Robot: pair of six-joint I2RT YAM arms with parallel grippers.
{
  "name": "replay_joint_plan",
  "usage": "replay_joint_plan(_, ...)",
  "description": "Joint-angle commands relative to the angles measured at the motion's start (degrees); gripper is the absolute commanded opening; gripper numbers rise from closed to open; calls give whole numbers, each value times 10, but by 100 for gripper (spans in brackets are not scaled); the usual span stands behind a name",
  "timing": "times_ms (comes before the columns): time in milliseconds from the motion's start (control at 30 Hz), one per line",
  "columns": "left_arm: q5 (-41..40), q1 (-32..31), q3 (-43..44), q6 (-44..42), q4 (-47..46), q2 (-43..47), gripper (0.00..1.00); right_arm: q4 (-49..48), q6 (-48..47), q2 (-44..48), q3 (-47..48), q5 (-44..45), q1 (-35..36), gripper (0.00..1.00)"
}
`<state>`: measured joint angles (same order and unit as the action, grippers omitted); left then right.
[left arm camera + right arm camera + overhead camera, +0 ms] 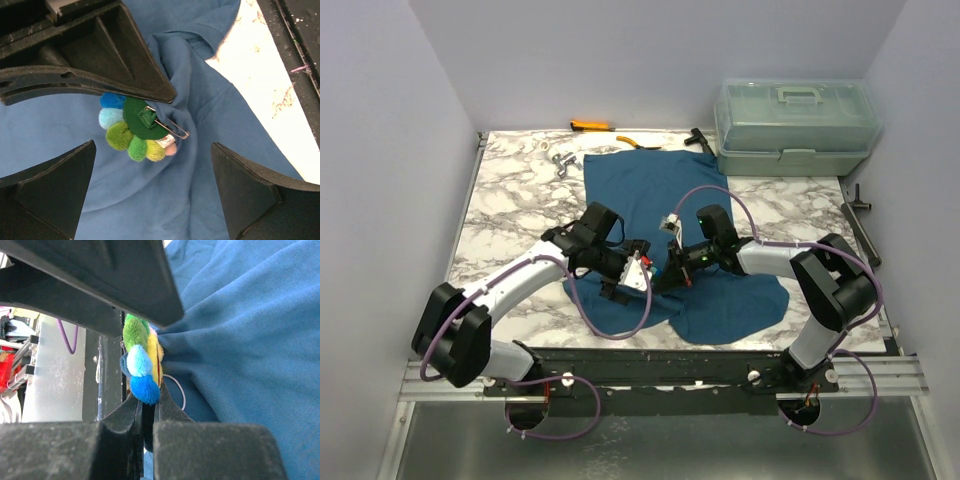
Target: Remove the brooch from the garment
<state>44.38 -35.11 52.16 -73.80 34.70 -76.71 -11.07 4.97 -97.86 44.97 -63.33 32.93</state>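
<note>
The brooch point(134, 127), a ring of fuzzy blue, pale-blue, green and yellow pompoms on dark green felt, shows its back and wire safety pin point(172, 129) in my left wrist view. My right wrist view gives it edge-on; overhead I cannot make it out. It sits against bunched cloth of the dark teal-blue T-shirt point(650, 190). The right gripper point(148, 402) is clamped on its edge; the left gripper point(152, 150) stands wide apart around it. The shirt lies on a white marble-patterned table point(510, 200) between pale lilac walls point(380, 150), a clear lidded plastic box point(795, 125) far right.
</note>
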Motion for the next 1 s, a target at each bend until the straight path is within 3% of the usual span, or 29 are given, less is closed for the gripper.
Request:
replay_joint_plan(0,-7,-7,27,29,-33,-26,99,-9,4,-6,6,-19,3,1)
replay_joint_plan(167,-14,-18,28,56,-59,-43,99,-7,3,-16,10,-29,4,1)
replay_joint_plan(333,-24,-23,24,83,-100,-59,90,-3,-2,-17,9,-39,4,1)
replay_joint_plan(667,-5,-26,37,88,-124,-74,52,24,-24,-32,21,-54,7,1)
replay_joint_plan(967,10,-39,37,88,-124,-77,28,29,-28,-33,25,-52,8,1)
